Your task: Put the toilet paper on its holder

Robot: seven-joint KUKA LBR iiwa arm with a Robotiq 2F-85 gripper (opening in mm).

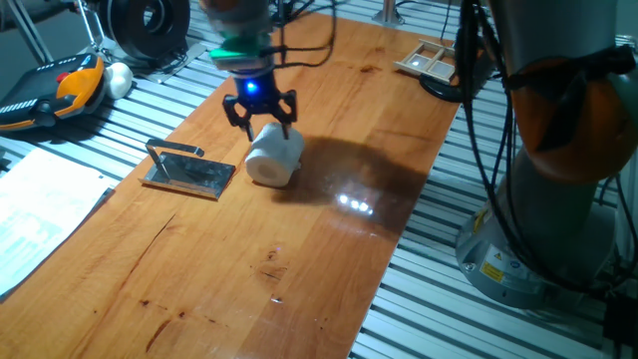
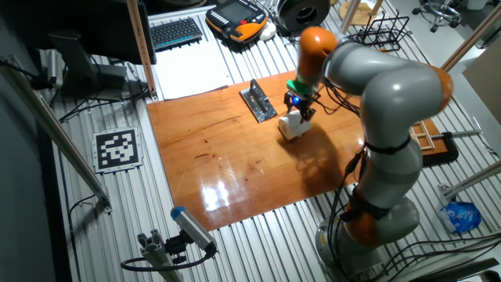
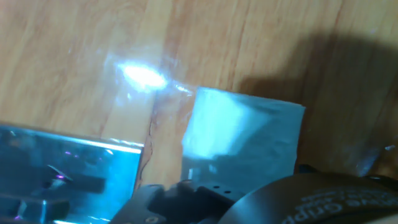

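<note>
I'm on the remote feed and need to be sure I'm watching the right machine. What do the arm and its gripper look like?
The arm has fat, rounded light-grey links with orange bands at the joints, and black cables run down its side. The gripper is black with two short dark fingers; it shows a blue glow at its centre and a green light ring above.

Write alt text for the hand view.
A white toilet paper roll lies on the wooden table, tinted blue, with the shiny metal holder beside it at lower left. Dark gripper parts fill the bottom edge.
</note>
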